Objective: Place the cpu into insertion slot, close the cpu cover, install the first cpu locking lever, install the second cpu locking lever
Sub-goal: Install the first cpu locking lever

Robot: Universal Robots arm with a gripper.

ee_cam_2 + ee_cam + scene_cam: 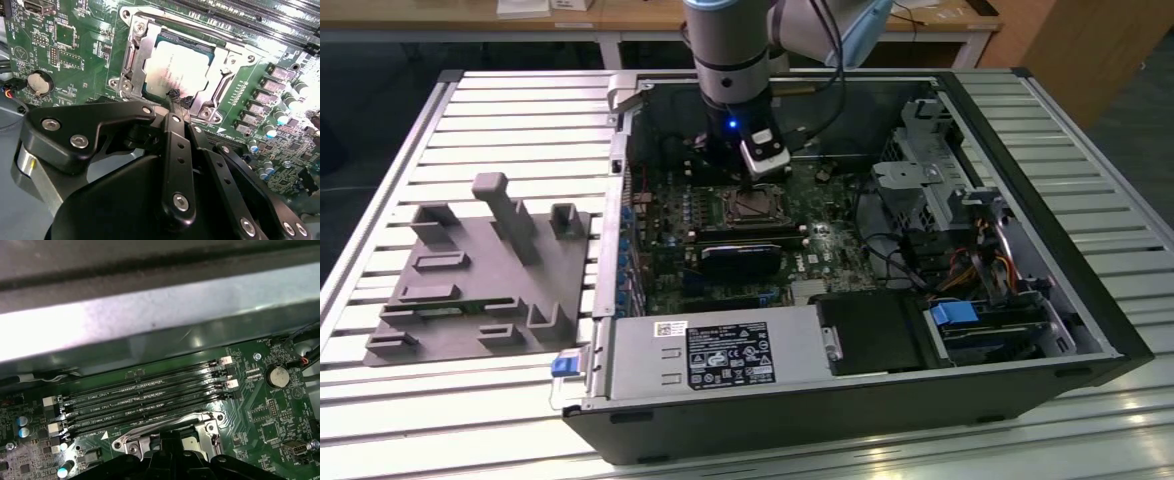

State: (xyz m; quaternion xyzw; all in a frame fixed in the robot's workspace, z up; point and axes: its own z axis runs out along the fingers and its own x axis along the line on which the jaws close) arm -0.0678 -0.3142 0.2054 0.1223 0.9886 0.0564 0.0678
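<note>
Hovering gripper (176, 100), fingers closed and empty, tips touching cpu (175, 70) edge, cpu cover (140, 55) down.

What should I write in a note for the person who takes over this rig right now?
Pincer: fingertips together at the edge of the cpu, holding nothing; in the exterior view it hangs over the socket inside the case.
Cpu: seated in the slot.
Cover: lies down around the cpu, which shows through its window.
Done: cpu placed, cover closed.
Left: I cannot tell whether the locking levers are latched, so check them.
</note>
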